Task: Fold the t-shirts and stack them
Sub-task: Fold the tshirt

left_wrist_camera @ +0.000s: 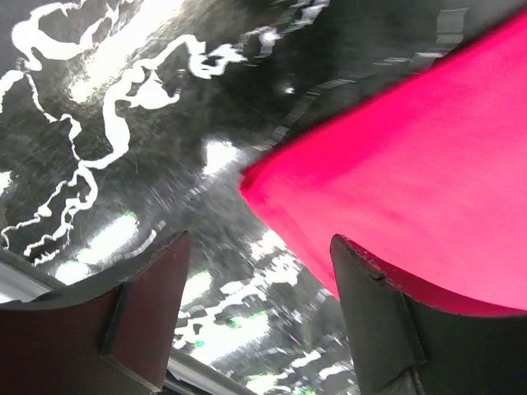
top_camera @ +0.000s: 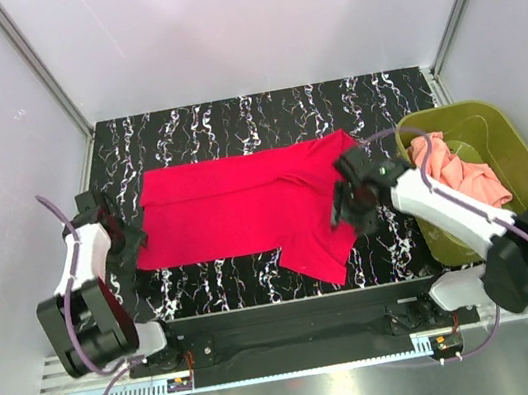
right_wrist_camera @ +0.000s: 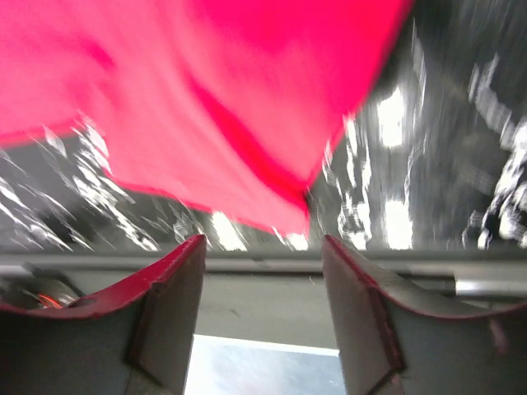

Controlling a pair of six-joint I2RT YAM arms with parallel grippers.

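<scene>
Black marbled surface [top_camera: 231, 122] is covered at mid-frame by the crimson t-shirt [top_camera: 235, 207], spread out. The salmon-pink t-shirt [top_camera: 457, 170] is bunched in the green basket [top_camera: 527, 164] at the right of the frame. The left hand [left_wrist_camera: 257, 255] is held wide open at the crimson shirt's lower-left corner, with nothing gripped. The right hand [right_wrist_camera: 262, 247] is likewise spread open and empty over the shirt's right side; it is not touching the shirt.
</scene>
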